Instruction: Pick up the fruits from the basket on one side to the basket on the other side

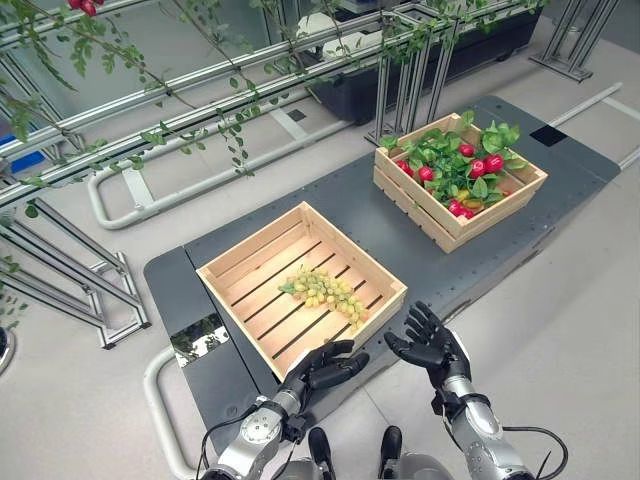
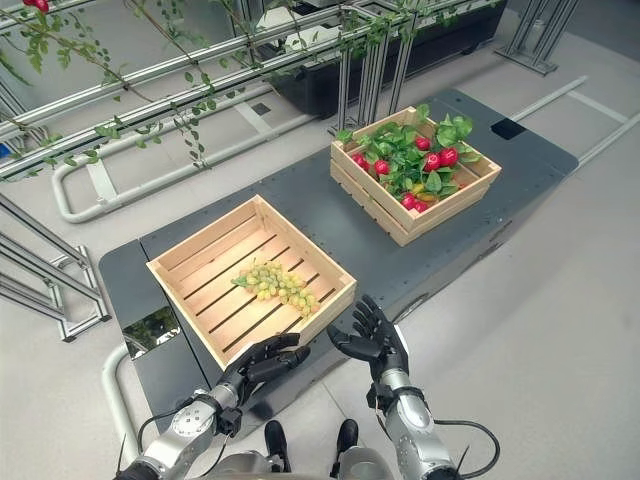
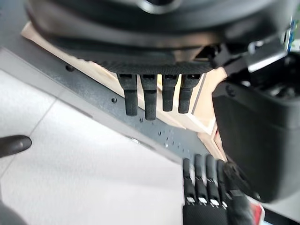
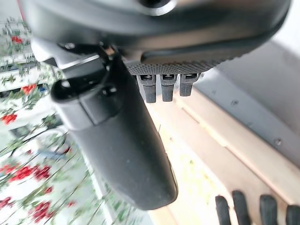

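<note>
A bunch of green grapes (image 1: 325, 290) lies in the near wooden crate (image 1: 232, 268) on the dark platform. The far crate (image 1: 420, 215) to the right holds several red fruits (image 1: 483, 166) among green leaves. My left hand (image 1: 325, 368) hovers just outside the near crate's front corner, open and holding nothing; its fingers (image 3: 150, 96) slant over the platform's edge. To its right, my right hand (image 1: 430, 342) is beside the near crate's right corner, open with fingers spread and the palm bare. In the right wrist view its thumb (image 4: 122, 140) and fingers (image 4: 164, 89) stand over the crate's slats.
The dark platform (image 1: 400, 240) carries both crates with a bare strip between them. Aluminium rails with hanging vines (image 1: 200, 90) run behind it, and a dark planter (image 1: 360, 90) stands at the back. A white tube rail (image 1: 150, 205) lies on the floor.
</note>
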